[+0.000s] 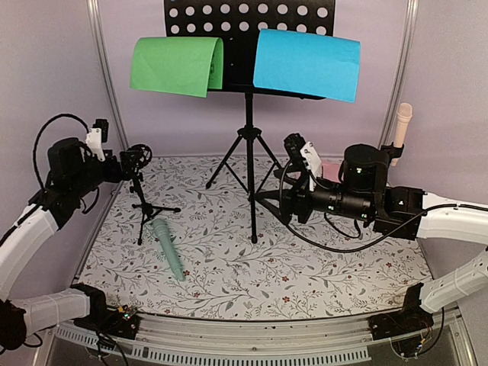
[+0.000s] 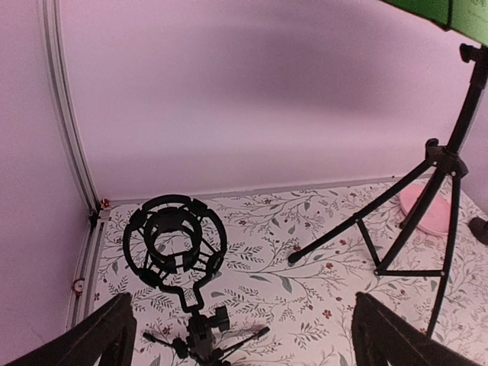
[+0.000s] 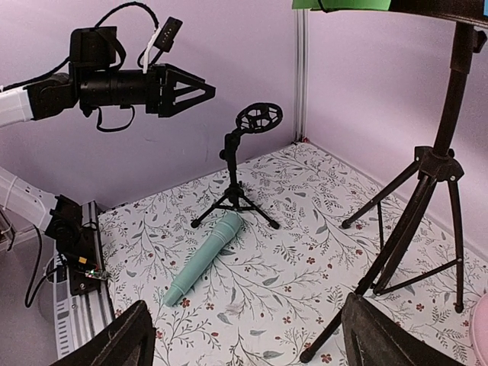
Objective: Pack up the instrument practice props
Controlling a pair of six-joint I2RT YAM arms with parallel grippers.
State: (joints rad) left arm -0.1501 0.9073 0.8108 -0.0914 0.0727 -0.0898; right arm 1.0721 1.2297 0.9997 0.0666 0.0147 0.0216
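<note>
The black perforated music rack [image 1: 248,17] stands on tripod legs [image 1: 248,164] at the back, holding a green sheet [image 1: 177,65] and a blue sheet [image 1: 306,64]. The mint microphone [image 1: 166,248] lies flat on the floral mat, also in the right wrist view [image 3: 204,258]. A small black mic support [image 1: 142,194] stands empty at the left; its ring [image 2: 175,242] is just ahead of my open left gripper [image 2: 244,335]. The pink microphone [image 1: 400,133] stands upright behind my right arm, its support hidden. My right gripper [image 3: 248,339] is open and empty beside the tripod legs [image 3: 427,198].
A round pink plate [image 2: 427,210] lies behind the tripod at the back right. Purple walls with metal posts [image 1: 103,69] close in the mat on three sides. My left arm [image 3: 114,80] hovers beside the mic support [image 3: 235,171].
</note>
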